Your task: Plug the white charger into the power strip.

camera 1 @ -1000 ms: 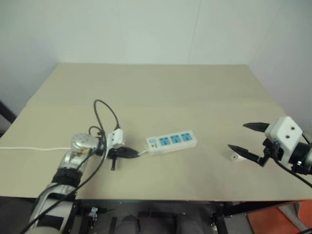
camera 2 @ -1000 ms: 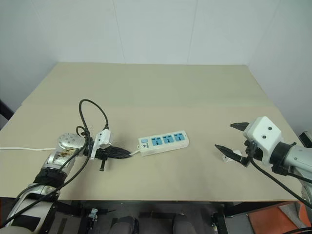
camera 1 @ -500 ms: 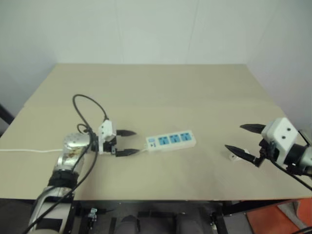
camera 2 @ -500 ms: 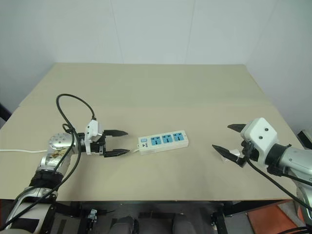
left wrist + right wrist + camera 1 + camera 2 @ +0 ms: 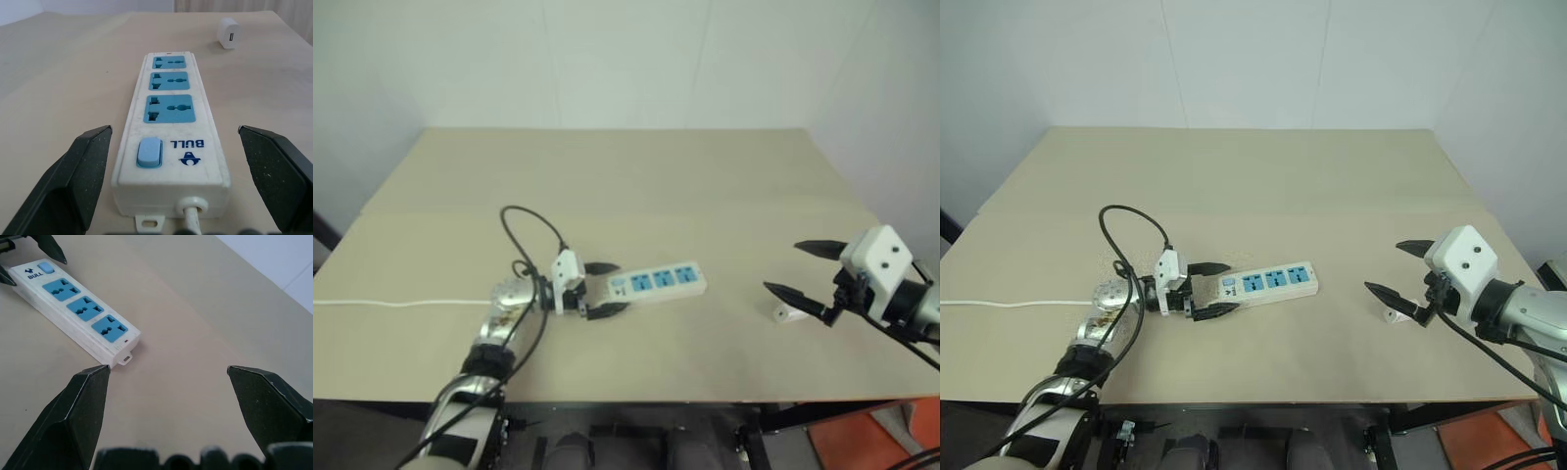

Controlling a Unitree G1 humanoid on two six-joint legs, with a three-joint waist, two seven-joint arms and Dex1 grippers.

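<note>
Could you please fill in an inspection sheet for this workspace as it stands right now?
Surface: beige table, flat, with a faint seam running across it.
Job's things: power strip lies flat near the middle, three blue sockets all unoccupied; white charger lies on the table to the right, apart from the strip, not plugged in.
Clutter: nothing seen.
Grippers: left gripper open, its fingers on either side of the strip's switch end, not closed on it; right gripper open, holding nothing, beside the charger.
Cables: thin white cord runs off the table's left edge; black cable loops over the left arm.
Surroundings: plain white wall behind the table.
</note>
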